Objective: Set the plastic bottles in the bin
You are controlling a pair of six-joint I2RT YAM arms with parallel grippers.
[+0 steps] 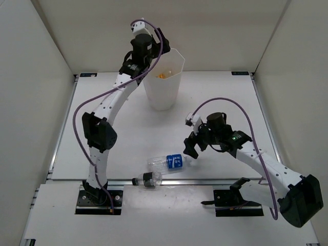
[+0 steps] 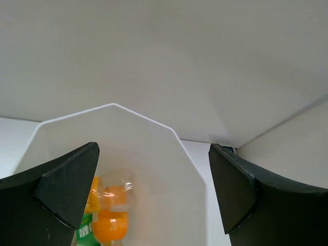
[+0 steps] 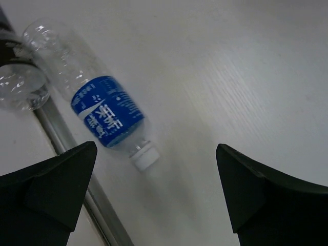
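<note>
My left gripper (image 2: 154, 187) hangs over the bin (image 1: 163, 95) at top centre of the overhead view, jaws apart and empty. An orange bottle (image 2: 110, 225) lies inside the bin. My right gripper (image 3: 154, 179), jaws also apart, hovers right of centre above the blue-label bottle (image 3: 105, 115). The black-band bottle (image 1: 148, 180) lies just lower left of that one.

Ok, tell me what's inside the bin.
Inside the bin: an orange bottle, the edge of a green bottle beside it, and what looks like a clear bottle above. The left gripper hides the rest of the green one; the floor is out of view.
</note>
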